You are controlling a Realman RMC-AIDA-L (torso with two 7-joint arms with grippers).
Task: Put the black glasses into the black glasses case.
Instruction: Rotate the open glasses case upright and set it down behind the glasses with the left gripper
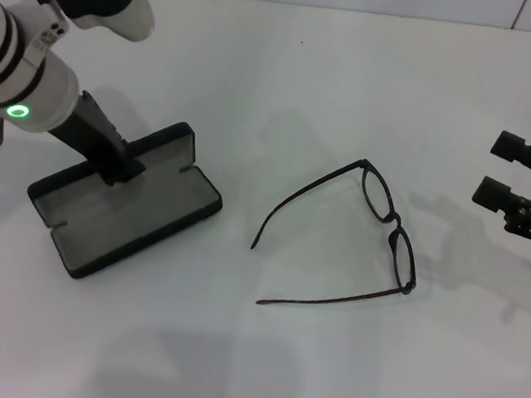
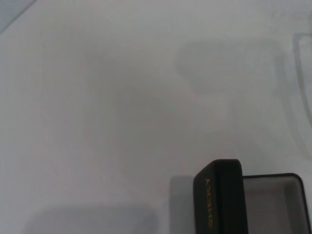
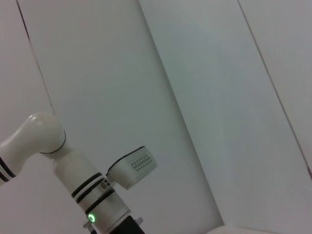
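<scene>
On the left of the head view, the left gripper (image 1: 118,164) reaches down to the black glasses case (image 1: 124,202), its black fingers meeting the raised lid at the hinge side; they are still closing on the lid, about half open. The case sits on the white table (image 1: 286,88) with its grey lining facing up. The left wrist view shows the lid edge-on, with orange "SHERY" lettering.

Near the middle, well apart from the case, the black glasses (image 1: 375,233) lie on the table with both temple arms unfolded and pointing toward the case.

At the far right, the right gripper (image 1: 511,190) hovers near the glasses without touching them, its fingers spread apart.
</scene>
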